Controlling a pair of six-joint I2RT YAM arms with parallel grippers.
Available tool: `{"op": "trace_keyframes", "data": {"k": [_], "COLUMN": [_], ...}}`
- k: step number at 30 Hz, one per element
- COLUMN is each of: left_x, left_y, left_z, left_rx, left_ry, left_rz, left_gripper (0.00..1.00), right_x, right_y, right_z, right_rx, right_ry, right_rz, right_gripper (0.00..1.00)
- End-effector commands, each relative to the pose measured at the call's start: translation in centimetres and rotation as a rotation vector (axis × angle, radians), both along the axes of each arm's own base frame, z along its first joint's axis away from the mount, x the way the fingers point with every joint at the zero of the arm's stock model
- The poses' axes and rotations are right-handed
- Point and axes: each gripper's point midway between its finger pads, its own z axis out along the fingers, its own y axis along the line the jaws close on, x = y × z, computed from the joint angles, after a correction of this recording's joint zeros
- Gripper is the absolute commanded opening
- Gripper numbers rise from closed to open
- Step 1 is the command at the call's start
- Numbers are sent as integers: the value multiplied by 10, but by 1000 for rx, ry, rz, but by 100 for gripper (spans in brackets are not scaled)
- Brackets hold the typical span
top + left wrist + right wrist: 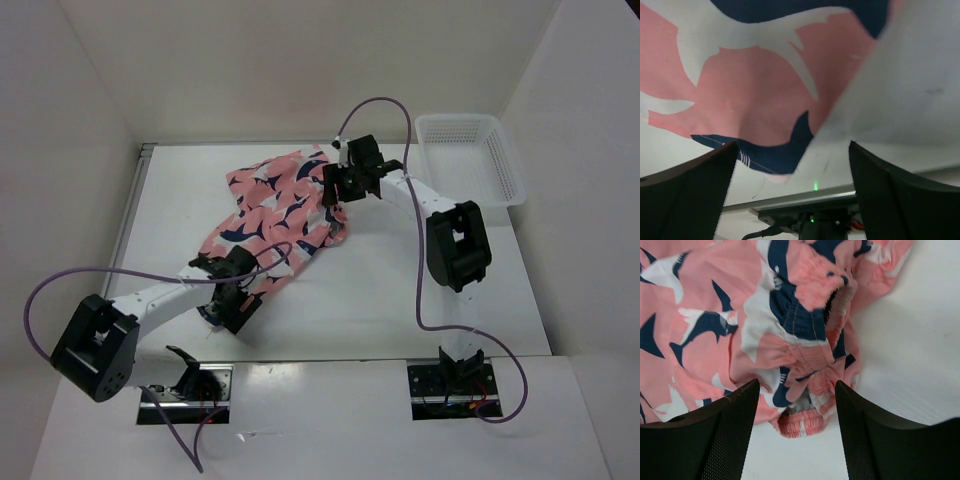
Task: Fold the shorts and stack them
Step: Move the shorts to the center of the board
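The shorts (265, 205), salmon-pink with navy-and-white sharks, lie crumpled in a heap on the white table left of centre. My right gripper (340, 195) hangs over their right end. In the right wrist view its jaws are open (797, 415) astride the bunched elastic waistband (805, 422), and neither black finger (725, 440) touches the cloth. My left gripper (233, 305) is at the heap's near-left edge. In the left wrist view it stands wide open (792, 165), with a navy hem corner of the shorts (775, 160) just beyond its fingers (900, 195).
A white plastic mesh basket (470, 155) stands at the table's far right corner, right of the right arm. Purple cables loop over both arms. The metal rail (805, 195) along the near table edge shows between the left fingers.
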Motion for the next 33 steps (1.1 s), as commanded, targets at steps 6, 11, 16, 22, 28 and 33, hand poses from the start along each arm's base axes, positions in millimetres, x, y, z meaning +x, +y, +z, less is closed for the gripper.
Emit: {"op": "trace_keyframes", "data": {"k": [6, 11, 16, 22, 28, 33], "left_x": [38, 43, 87, 140, 151, 161], "left_y": [-1, -8, -20, -1, 20, 46], "left_z": [-10, -1, 40, 105, 143, 203], "left_rx": [53, 21, -82, -185, -207, -184], "left_ry": [-48, -68, -203, -409, -563, -772], "left_rz": [32, 30, 86, 220, 286, 364], "left_gripper": [15, 0, 0, 0, 0, 0], "right_x": [19, 15, 10, 9, -49, -98], "right_y": [18, 15, 26, 8, -14, -41], "right_z": [20, 1, -9, 35, 61, 108], "right_rx": [47, 12, -11, -81, -107, -175], "right_ry": [-82, -58, -58, -210, -229, -292], "right_rz": [35, 9, 32, 69, 185, 303], "right_gripper": [68, 64, 18, 0, 0, 0]}}
